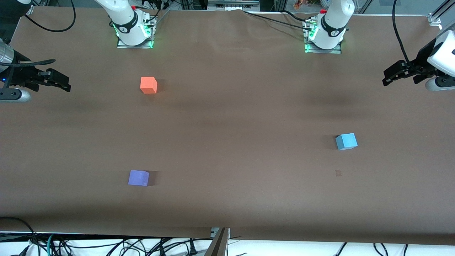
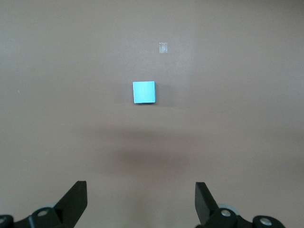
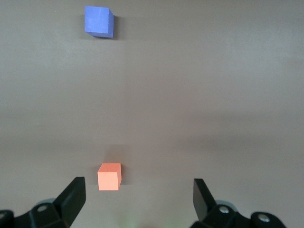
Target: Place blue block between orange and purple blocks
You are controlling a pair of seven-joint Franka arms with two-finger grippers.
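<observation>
The light blue block sits on the brown table toward the left arm's end. The orange block lies toward the right arm's end, close to that arm's base. The purple block lies nearer the front camera than the orange one, with bare table between them. My left gripper hangs open and empty over the table at the left arm's end. My right gripper hangs open and empty over the table at the right arm's end.
A small pale tape mark is on the table, a little nearer the front camera than the blue block. The right arm's base and the left arm's base stand along the table's back edge. Cables trail under the front edge.
</observation>
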